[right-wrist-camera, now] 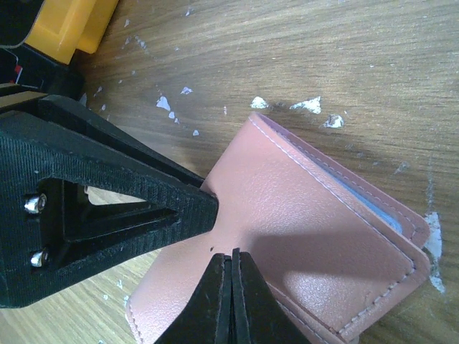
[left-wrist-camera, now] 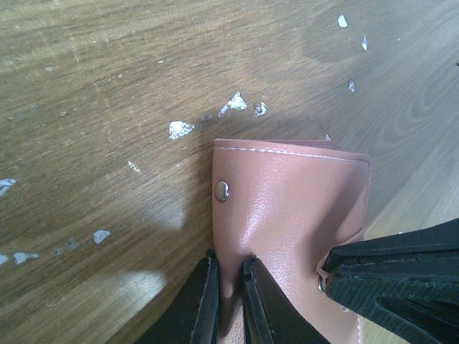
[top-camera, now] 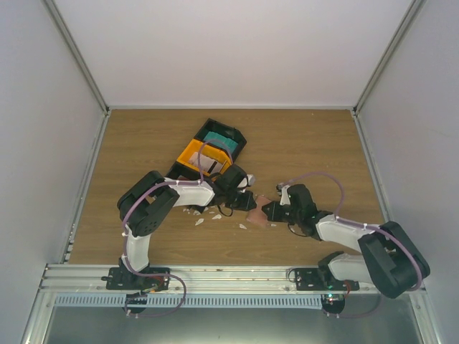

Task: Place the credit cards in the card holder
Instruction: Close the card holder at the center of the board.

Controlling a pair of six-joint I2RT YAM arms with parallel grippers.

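Note:
The salmon card holder (top-camera: 258, 214) lies folded on the wood between both arms. My left gripper (left-wrist-camera: 229, 276) is shut on it, pinching up a ridge of its leather near the left edge, below the metal snap (left-wrist-camera: 221, 190). My right gripper (right-wrist-camera: 231, 256) is shut, its tips pinching the edge of the card holder's (right-wrist-camera: 308, 215) leather flap. Light-blue lining (right-wrist-camera: 366, 202) shows at the holder's open edge. Flat teal (top-camera: 216, 139) and white (top-camera: 209, 165) pieces that look like credit cards lie in the tray.
The black-and-orange tray (top-camera: 190, 154) stands just behind the left gripper (top-camera: 246, 201). Small white paper scraps (top-camera: 199, 221) dot the wood around the holder. The right gripper (top-camera: 270, 212) and left gripper nearly touch over the holder. Walls enclose the table.

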